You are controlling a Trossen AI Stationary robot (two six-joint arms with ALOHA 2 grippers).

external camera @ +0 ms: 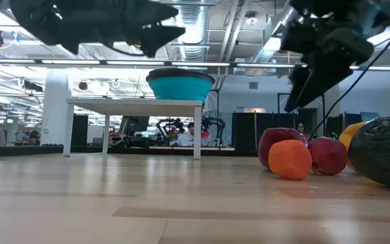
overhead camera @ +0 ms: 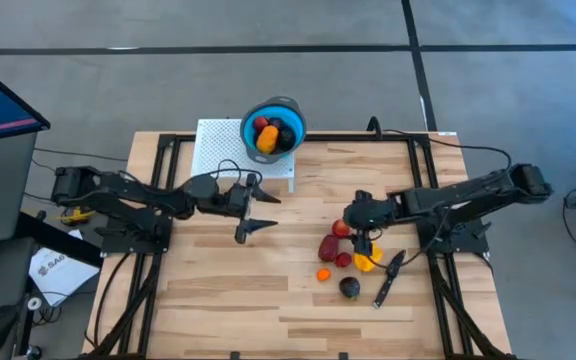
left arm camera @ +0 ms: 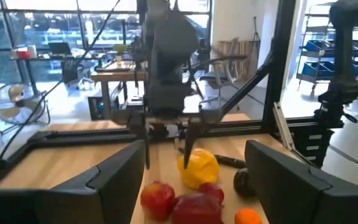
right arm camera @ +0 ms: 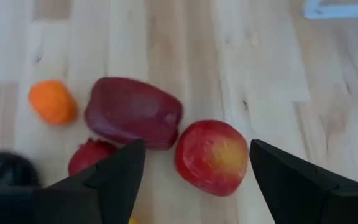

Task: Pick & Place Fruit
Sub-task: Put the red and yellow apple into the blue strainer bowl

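Hovering right of frame centre, the right gripper (overhead camera: 360,236), jaws apart and empty, brackets the red fruit (right arm camera: 211,157) directly beneath; the left gripper (overhead camera: 253,213), unclenched, waits well apart.

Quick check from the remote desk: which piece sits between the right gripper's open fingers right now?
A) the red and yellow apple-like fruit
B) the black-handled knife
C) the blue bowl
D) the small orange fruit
A. In the right wrist view the red and yellow apple-like fruit lies on the table between the open fingers of the right gripper, not yet gripped, while the small orange fruit sits off to one side.
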